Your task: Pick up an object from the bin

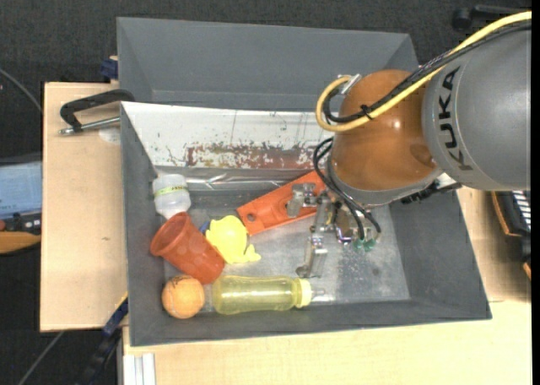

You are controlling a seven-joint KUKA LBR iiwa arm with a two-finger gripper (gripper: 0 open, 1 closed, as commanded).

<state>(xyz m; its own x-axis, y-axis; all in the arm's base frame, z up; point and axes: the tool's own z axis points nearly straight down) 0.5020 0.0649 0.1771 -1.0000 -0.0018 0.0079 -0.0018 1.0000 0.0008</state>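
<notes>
My gripper (317, 248) hangs below the arm's wrist in the middle of the bin, just right of a long orange flat piece (272, 208) that lies slanted towards the back wall. Its lower end sits just above the cap end of a clear yellowish bottle (260, 295), which lies on its side along the front wall. A crumpled yellow thing (229, 238) lies to the gripper's left. Nothing shows between the gripper's parts.
At the bin's left lie a red-orange cup (184, 246) on its side, an orange ball (183, 297) in the front-left corner and a small white bottle (171, 196) near the back left. The arm's orange cover hides the bin's right-centre.
</notes>
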